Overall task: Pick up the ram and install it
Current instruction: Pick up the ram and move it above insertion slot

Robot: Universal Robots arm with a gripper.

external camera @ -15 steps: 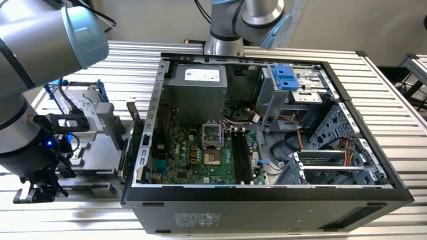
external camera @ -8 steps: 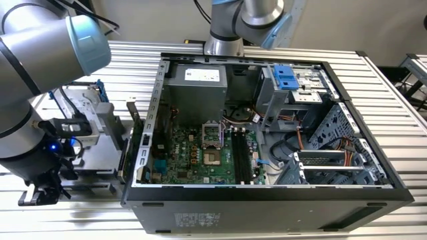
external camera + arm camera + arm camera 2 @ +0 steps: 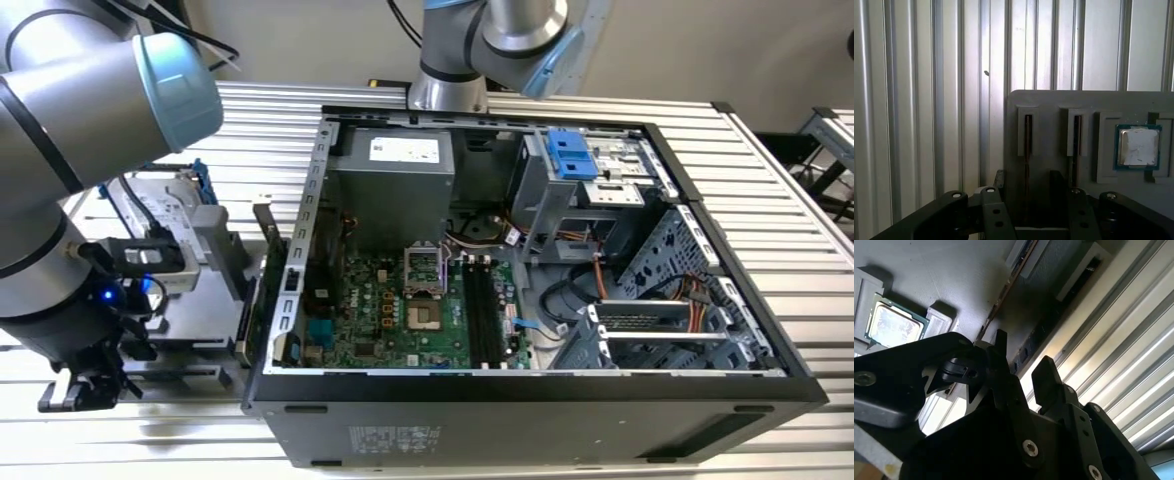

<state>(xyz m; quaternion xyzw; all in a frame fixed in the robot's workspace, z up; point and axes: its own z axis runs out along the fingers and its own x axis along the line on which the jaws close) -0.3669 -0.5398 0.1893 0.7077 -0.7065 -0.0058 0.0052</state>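
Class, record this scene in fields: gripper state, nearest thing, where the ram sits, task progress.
gripper: open, holding nothing
nearest thing: ram, in line between the fingers
ram location: on edge in a slot of the grey holder, beside the processor chip
task progress: ram not picked up; computer case lies open

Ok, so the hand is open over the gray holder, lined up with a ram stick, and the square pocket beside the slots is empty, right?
Not empty: a silver processor chip sits there, as the first wrist view shows. The hand is open over the gray holder, lined up with a ram stick.
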